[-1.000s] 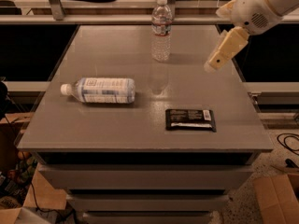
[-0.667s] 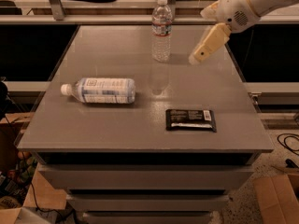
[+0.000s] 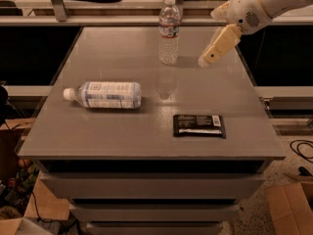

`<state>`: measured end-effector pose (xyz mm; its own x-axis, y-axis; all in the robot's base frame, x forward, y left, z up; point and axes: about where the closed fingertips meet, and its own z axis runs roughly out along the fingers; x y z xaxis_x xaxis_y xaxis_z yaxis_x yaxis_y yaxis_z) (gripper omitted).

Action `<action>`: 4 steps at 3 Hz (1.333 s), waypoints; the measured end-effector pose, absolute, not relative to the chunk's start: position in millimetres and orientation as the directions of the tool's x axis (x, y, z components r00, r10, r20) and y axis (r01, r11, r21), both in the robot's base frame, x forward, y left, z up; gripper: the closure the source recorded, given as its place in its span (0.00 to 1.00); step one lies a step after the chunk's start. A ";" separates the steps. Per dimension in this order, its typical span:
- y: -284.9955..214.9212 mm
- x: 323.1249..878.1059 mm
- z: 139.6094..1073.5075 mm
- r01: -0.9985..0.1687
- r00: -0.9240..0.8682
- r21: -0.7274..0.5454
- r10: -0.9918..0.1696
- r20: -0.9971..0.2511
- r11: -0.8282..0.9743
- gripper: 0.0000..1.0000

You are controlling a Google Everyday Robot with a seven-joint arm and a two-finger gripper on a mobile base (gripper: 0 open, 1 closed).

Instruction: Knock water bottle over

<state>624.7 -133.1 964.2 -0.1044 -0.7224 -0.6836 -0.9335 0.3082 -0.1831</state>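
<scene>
Gripper [image 3: 203,61] closer, right of upright water bottle [image 3: 169,32]

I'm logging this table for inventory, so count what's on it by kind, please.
Bottles: 2, the standing water bottle and the lying bottle.
Wrapped bars: 1, the black bar.
Total: 3 on the table.
The gripper hovers beside the water bottle, apart from it.
</scene>
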 end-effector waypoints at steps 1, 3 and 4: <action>-127.3 636.5 943.6 -0.931 -0.118 -0.164 -0.693 -0.711 0.327 0.00; -107.1 679.1 904.6 -0.918 -0.092 -0.148 -0.561 -0.823 0.367 0.00; -92.4 701.2 899.0 -0.915 -0.060 -0.144 -0.479 -0.876 0.377 0.00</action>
<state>701.2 -92.4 899.0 -0.0598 -0.4793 -0.8756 -0.9152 0.3765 -0.1436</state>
